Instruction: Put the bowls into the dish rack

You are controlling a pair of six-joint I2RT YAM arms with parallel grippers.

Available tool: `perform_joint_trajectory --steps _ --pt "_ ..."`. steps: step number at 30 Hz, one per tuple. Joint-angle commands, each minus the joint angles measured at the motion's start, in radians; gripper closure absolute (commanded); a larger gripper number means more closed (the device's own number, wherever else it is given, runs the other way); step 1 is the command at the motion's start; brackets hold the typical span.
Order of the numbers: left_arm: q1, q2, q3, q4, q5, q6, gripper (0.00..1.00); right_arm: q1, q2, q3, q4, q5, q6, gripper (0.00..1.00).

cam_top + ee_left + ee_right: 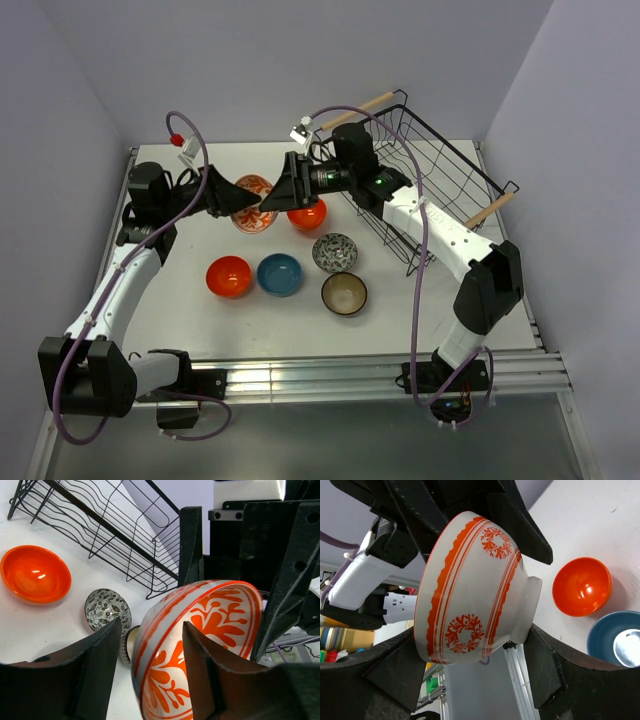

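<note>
The orange-and-white patterned bowl point(252, 212) hangs tilted on its side above the table between both grippers. My right gripper point(470, 665) is shut on it point(470, 590), one finger at the rim and one at the foot. My left gripper point(150, 670) straddles its rim point(200, 630), with a gap at the outer finger. On the table lie two orange bowls point(229, 276) point(308, 214), the blue point(279, 274), the grey-and-white point(335, 252) and the dark brown bowl point(344, 293). The black wire dish rack point(440, 180) stands at the back right, with no bowls in it.
The rack's near corner point(110, 525) lies close to the grey-and-white bowl point(105, 609). Purple cables loop over both arms. Grey walls close in the table on three sides.
</note>
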Motion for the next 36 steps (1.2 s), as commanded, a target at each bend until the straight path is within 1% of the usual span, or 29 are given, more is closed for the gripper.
perform_joint_trajectory --steps 1,4,9,11,16,18,20,27,30,33,34,36 --pt "-0.004 -0.005 0.047 0.002 0.010 0.028 0.42 -0.003 -0.048 0.000 0.084 -0.012 0.005 1.00" --pt "-0.004 -0.016 0.041 -0.002 0.000 0.033 0.35 -0.009 -0.060 -0.007 0.068 0.014 -0.012 1.00" --pt "-0.004 -0.022 0.038 -0.027 -0.019 0.051 0.31 -0.022 -0.080 -0.024 0.058 0.056 -0.029 1.00" --pt "-0.004 -0.022 0.042 -0.036 -0.030 0.056 0.27 -0.026 -0.083 -0.026 0.053 0.071 -0.036 1.00" --pt "-0.004 -0.025 0.044 -0.050 -0.040 0.066 0.23 -0.048 -0.091 -0.032 0.039 0.094 -0.041 1.00" --pt "-0.004 -0.030 0.041 -0.059 -0.047 0.069 0.17 -0.059 -0.092 -0.035 0.032 0.096 -0.043 1.00" --pt "-0.004 -0.036 0.036 -0.070 -0.056 0.074 0.14 -0.080 -0.100 -0.039 0.022 0.100 -0.050 1.00" --pt "-0.002 -0.059 0.038 -0.073 -0.059 0.085 0.11 -0.178 -0.135 -0.064 0.004 0.114 -0.079 1.00" --pt "-0.001 -0.061 0.050 -0.096 -0.060 0.100 0.11 -0.232 -0.152 -0.056 -0.025 0.142 -0.118 1.00" --pt "0.001 -0.065 0.056 -0.102 -0.060 0.108 0.11 -0.289 -0.167 -0.017 -0.096 0.205 -0.202 1.00" --pt "0.001 -0.067 0.058 -0.102 -0.063 0.108 0.11 -0.305 -0.170 -0.004 -0.114 0.244 -0.252 1.00" --pt "0.004 -0.070 0.059 -0.102 -0.068 0.108 0.10 -0.353 -0.178 0.043 -0.188 0.289 -0.312 1.00"
